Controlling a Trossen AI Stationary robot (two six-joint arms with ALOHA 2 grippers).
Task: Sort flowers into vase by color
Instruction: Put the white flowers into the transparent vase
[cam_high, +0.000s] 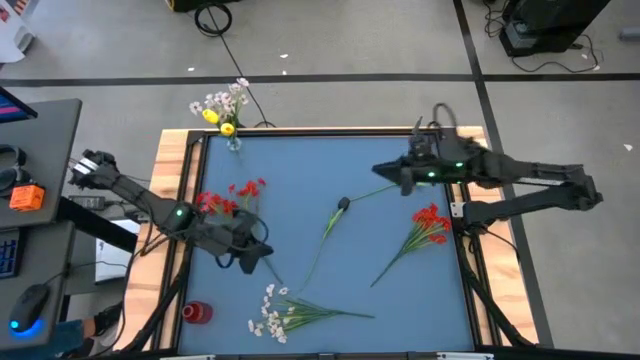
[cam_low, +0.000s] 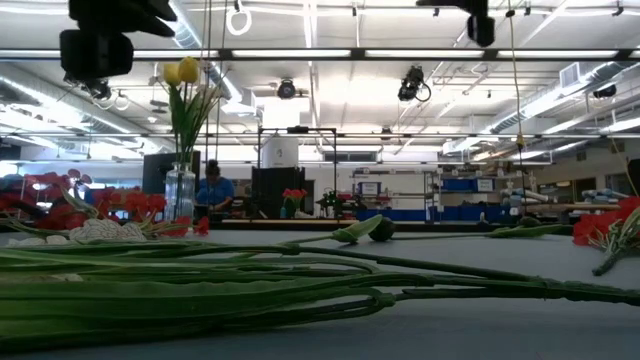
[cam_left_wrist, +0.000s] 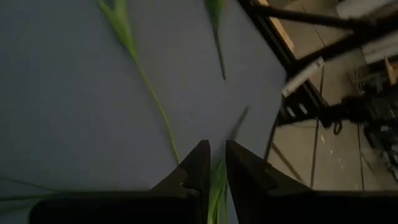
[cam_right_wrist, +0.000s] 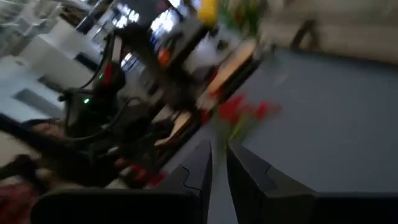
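Note:
A glass vase (cam_high: 233, 143) (cam_low: 180, 190) stands at the table's far left corner. It holds yellow buds (cam_high: 212, 117) and white blossoms (cam_high: 225, 98). On the blue tabletop lie red sprigs at the left (cam_high: 230, 195) and right (cam_high: 430, 222), a dark-budded sprig (cam_high: 343, 205) in the middle, and white sprigs (cam_high: 272, 310) at the near edge. My left gripper (cam_high: 268, 260) (cam_left_wrist: 216, 144) hovers above the stems left of centre, its fingers a slit apart, with a green leaf (cam_left_wrist: 217, 186) on the table showing through. My right gripper (cam_high: 383, 178) (cam_right_wrist: 217, 144) hangs over the far right part, fingers a slit apart and holding nothing.
A small red object (cam_high: 197, 312) sits near the table's near left corner. A wooden frame (cam_high: 175, 160) rims the table. A desk with a mouse (cam_high: 30, 300) stands off the left side. In the low view a person (cam_low: 213, 190) is far back in the room.

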